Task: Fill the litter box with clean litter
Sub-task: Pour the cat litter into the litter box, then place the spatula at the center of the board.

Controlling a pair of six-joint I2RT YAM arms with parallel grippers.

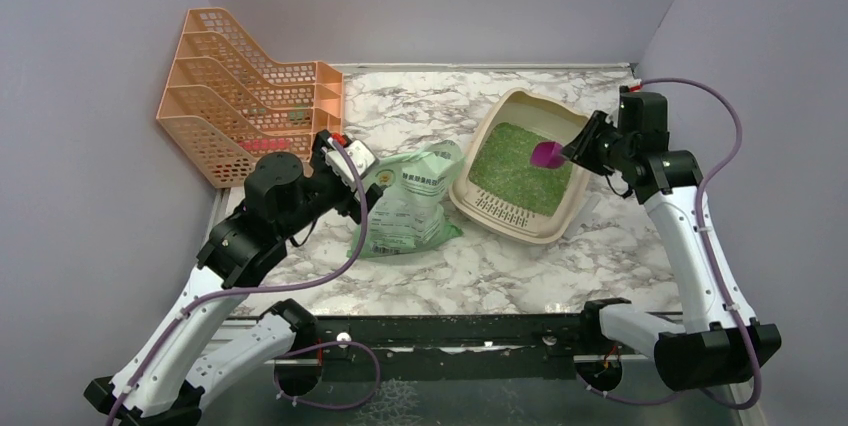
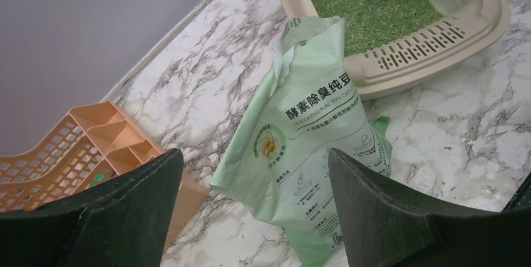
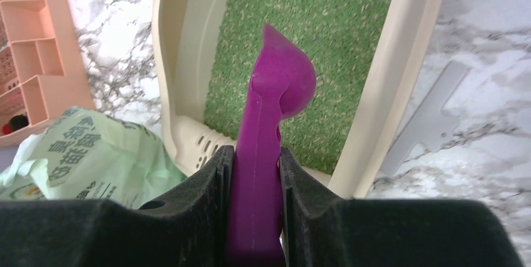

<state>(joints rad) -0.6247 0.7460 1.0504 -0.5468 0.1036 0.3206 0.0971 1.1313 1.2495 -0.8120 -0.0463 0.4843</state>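
Observation:
The beige litter box [image 1: 508,216] sits right of centre on the marble table, slotted lip towards me, with green litter [image 1: 518,164] covering its floor. My right gripper [image 1: 578,149] hovers over the box's right rim [image 3: 401,79], shut on the handle of a magenta scoop [image 3: 275,104]. The scoop's bowl [image 1: 547,154] hangs above the litter [image 3: 313,29]. The pale green printed litter bag [image 1: 408,204] lies slumped left of the box. My left gripper [image 2: 253,154] hangs open above the bag's [image 2: 313,129] left edge, with nothing between its fingers.
An orange mesh file rack [image 1: 250,96] stands at the back left against the wall, close to my left arm. Purple-grey walls close in the table on three sides. A pale flat strip [image 3: 432,116] lies on the marble just right of the box.

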